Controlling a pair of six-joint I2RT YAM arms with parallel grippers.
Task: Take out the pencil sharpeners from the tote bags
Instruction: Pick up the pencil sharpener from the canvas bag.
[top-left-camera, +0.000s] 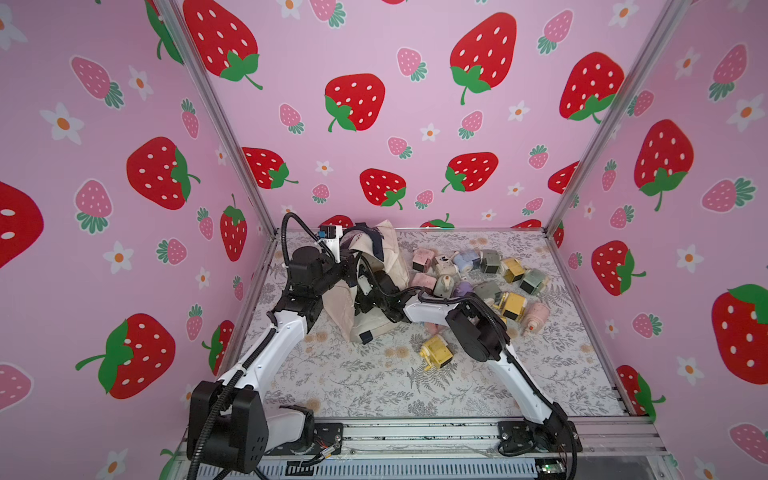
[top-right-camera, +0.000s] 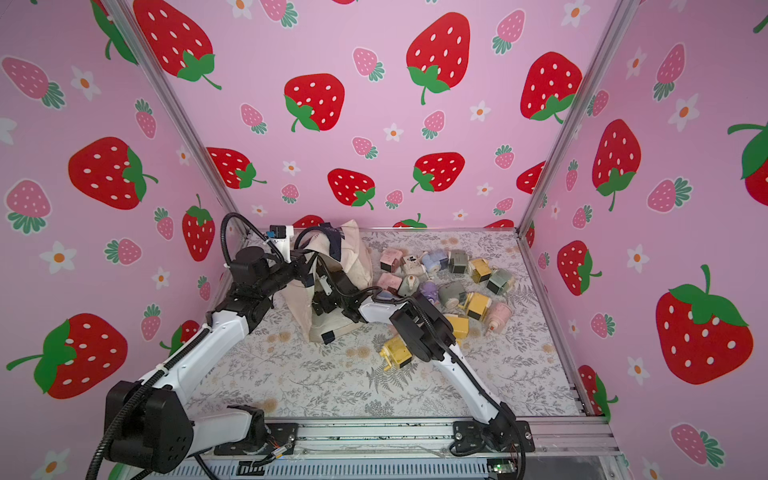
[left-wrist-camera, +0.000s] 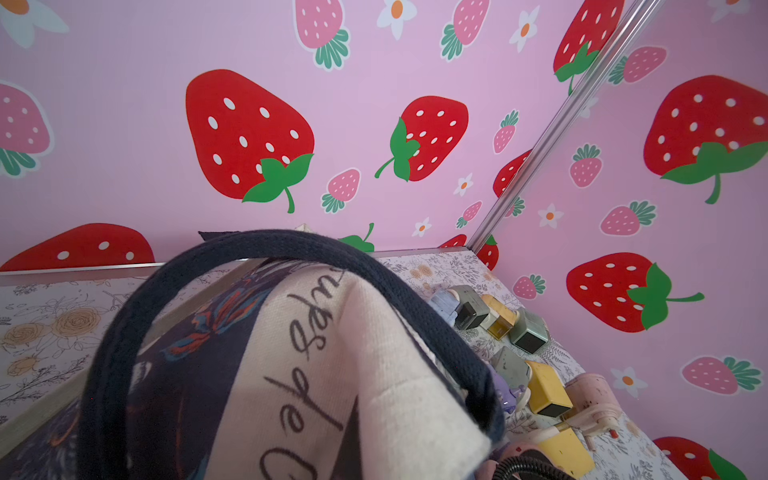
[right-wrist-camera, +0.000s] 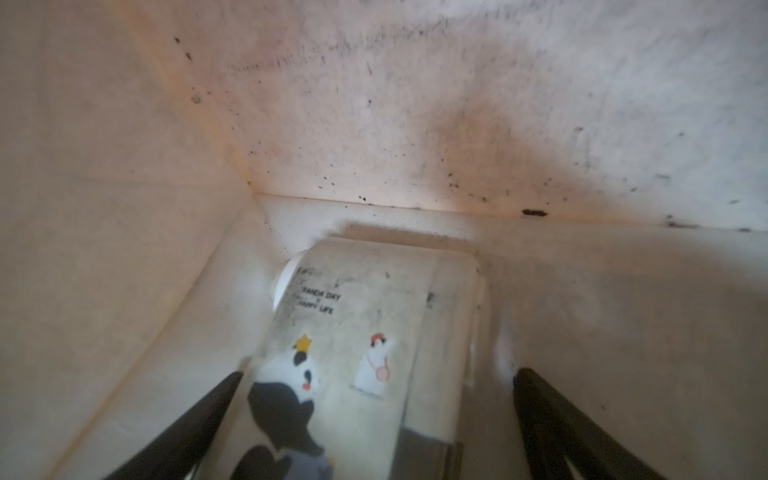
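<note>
The right pincer (right-wrist-camera: 378, 374), spread inside the tote bag (top-left-camera: 392, 257), straddles a panda-print pencil sharpener (right-wrist-camera: 357, 332); closing could snag canvas if the left pincer (top-left-camera: 351, 266), clamped on its rim, slips.

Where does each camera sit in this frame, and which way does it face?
Top views: high at the front, looking down at the table, left arm, right arm, bag and sharpeners.
Left wrist: close beside the bag, facing the far right corner past the sharpeners; no arm shows.
Right wrist: inside the bag, facing a panda sharpener in the open right claw.
Shared: top and left wrist views both show the bag's handle and the sharpeners.
</note>
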